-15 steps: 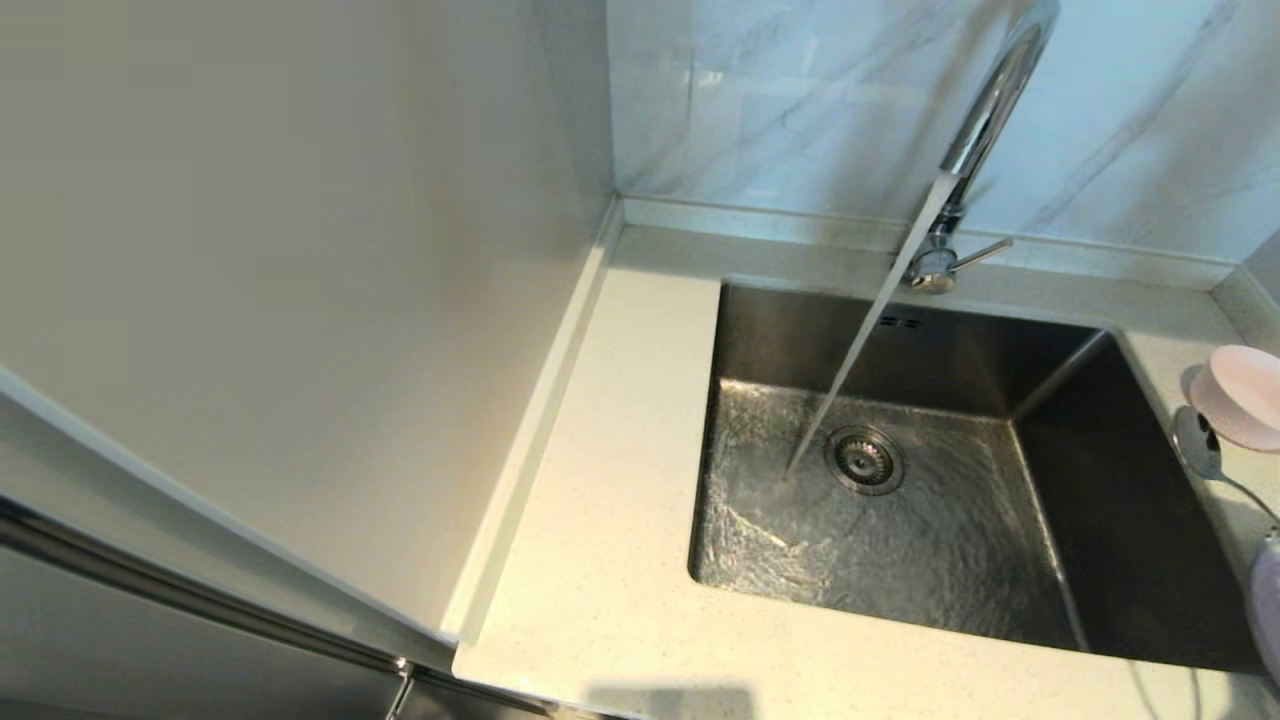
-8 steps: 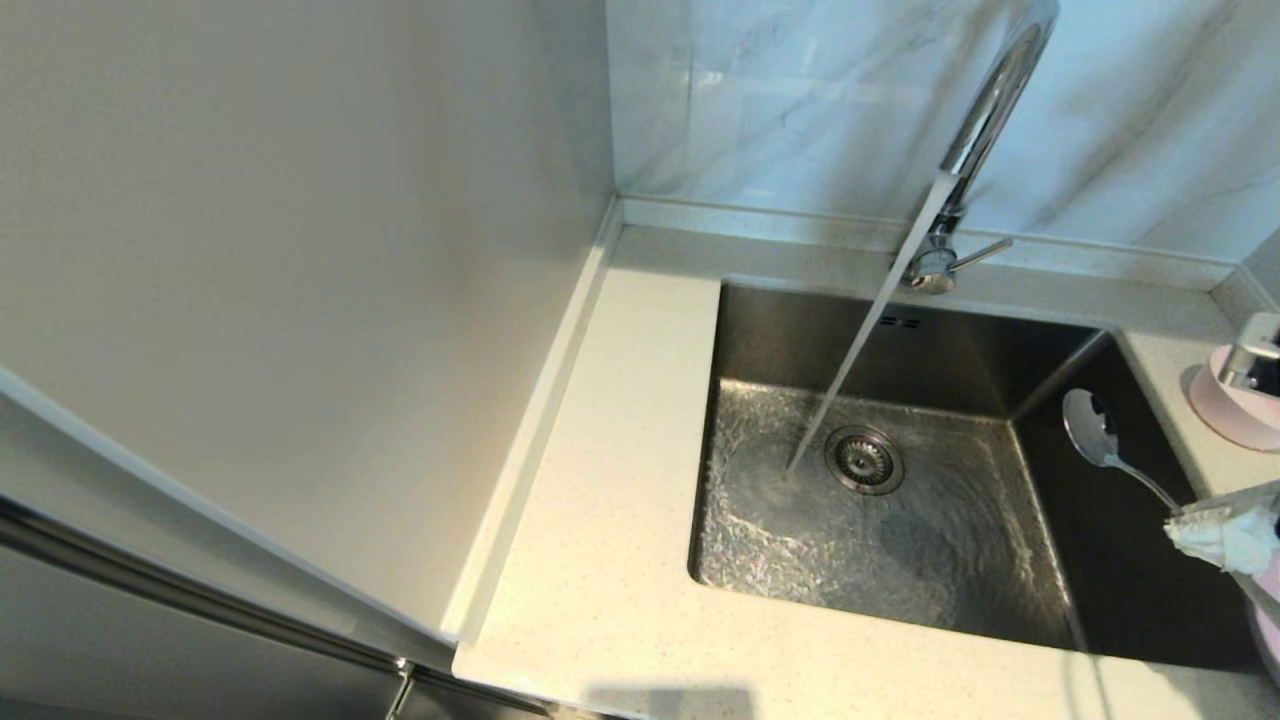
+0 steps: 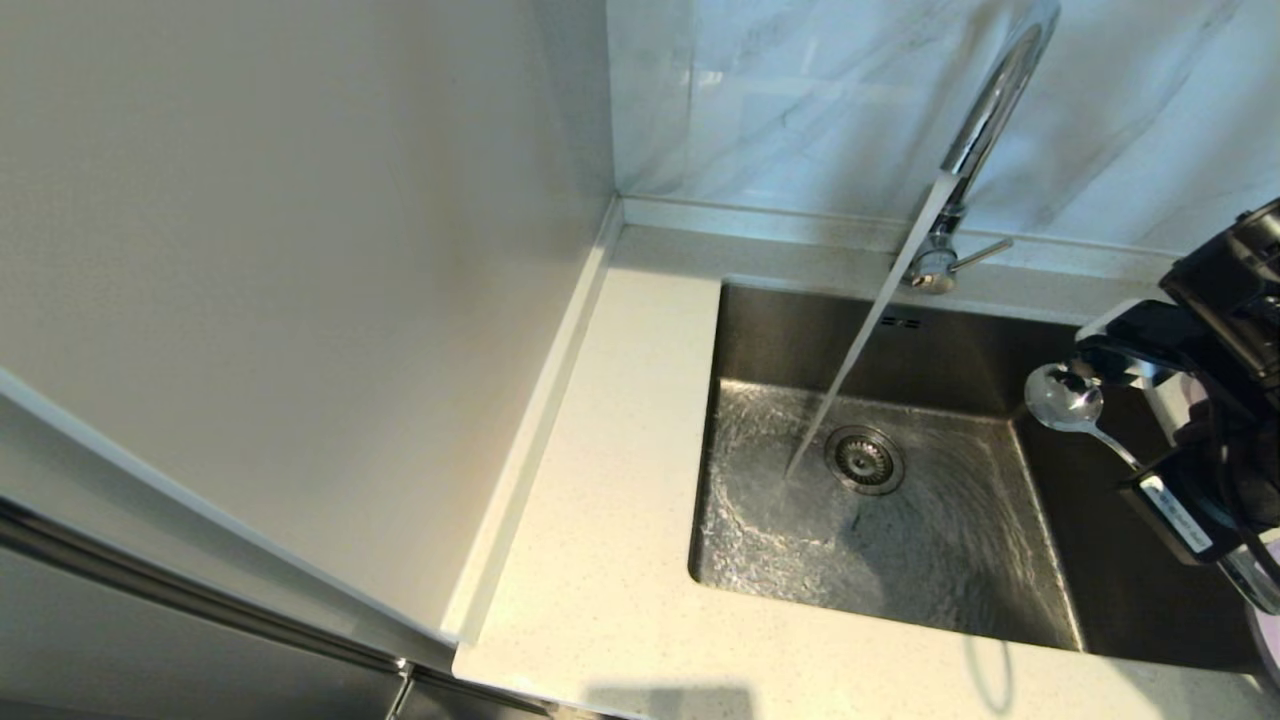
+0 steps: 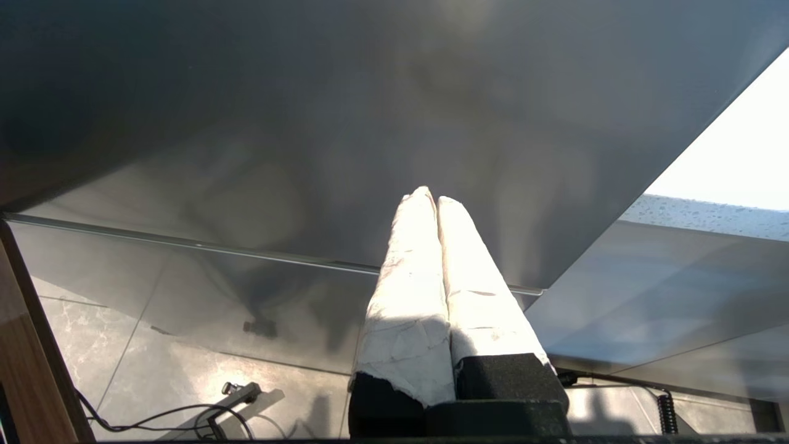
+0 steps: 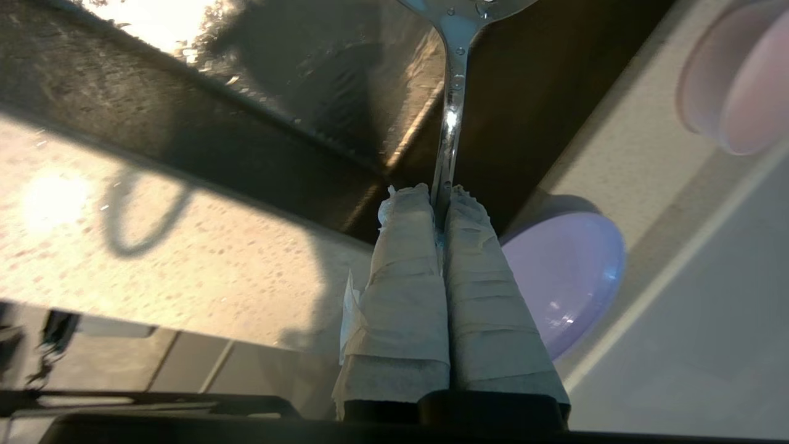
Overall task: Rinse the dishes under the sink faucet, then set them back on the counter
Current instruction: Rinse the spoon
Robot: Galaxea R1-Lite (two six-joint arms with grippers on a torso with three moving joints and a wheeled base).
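Observation:
Water runs from the chrome faucet [image 3: 985,120] into the steel sink [image 3: 800,330], landing beside the drain [image 3: 864,459]. My right gripper [image 5: 439,194] is shut on the handle of the metal spoon [image 3: 1065,400], holding its bowl over the sink's right side, apart from the stream. In the right wrist view the spoon [image 5: 453,123] sticks out from the wrapped fingers, the lavender plate [image 5: 567,277] and pink bowl [image 5: 733,92] resting on the counter [image 5: 154,259]. My left gripper [image 4: 434,200] is shut on nothing, parked low by a grey cabinet panel.
The right arm [image 3: 1215,330] covers the counter right of the sink in the head view. A beige wall panel [image 3: 300,300] rises along the left of the counter [image 3: 620,560]. The marble wall [image 3: 800,100] stands behind the faucet lever [image 3: 985,252].
The right gripper has carried the spoon left from the counter's edge out over the sink. Its arm has come into the head view and now hides the pink bowl.

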